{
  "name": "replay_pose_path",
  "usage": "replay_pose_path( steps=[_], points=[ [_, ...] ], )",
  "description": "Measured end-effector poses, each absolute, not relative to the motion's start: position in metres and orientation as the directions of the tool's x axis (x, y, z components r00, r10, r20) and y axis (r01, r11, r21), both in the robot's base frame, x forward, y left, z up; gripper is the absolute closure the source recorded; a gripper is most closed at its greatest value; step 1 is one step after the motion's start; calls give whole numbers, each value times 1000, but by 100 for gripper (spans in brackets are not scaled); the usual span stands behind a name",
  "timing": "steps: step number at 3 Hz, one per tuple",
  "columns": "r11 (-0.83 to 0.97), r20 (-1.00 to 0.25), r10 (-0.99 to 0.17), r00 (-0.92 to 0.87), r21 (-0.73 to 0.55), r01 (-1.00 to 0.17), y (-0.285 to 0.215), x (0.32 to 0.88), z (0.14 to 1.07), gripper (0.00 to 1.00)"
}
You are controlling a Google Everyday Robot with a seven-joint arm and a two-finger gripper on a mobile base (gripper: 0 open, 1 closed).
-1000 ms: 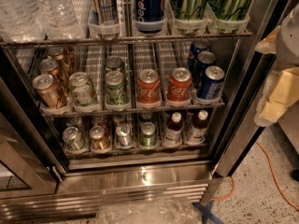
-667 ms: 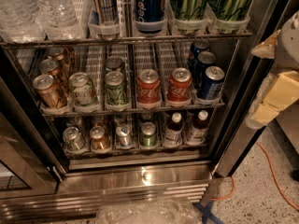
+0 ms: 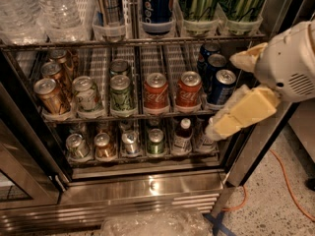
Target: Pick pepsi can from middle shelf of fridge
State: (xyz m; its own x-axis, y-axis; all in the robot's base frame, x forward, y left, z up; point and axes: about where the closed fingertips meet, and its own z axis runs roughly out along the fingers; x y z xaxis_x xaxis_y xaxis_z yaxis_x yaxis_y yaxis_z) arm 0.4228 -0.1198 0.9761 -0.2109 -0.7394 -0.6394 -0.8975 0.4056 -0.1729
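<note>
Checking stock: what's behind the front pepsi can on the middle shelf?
Two more blue cans stand in line behind the pepsi can; anything farther back is hidden under the shelf above. The open gripper is at its right.

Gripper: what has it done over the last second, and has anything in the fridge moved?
The gripper has moved left from the right edge of the view toward the fridge. Its open fingers now sit in front of the pepsi can at the right end of the middle shelf. Nothing has been grasped. The pepsi can and the other cans stayed where they were.
</note>
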Motion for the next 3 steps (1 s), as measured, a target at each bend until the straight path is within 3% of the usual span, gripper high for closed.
replay_pose_path(
  steps=[1,3],
  points=[
    [386,-755,-643,-126,-178,-905,-85,428,971,0],
    [349,-783,-620,-52,-216,-912,-68,425,987,0]
  ],
)
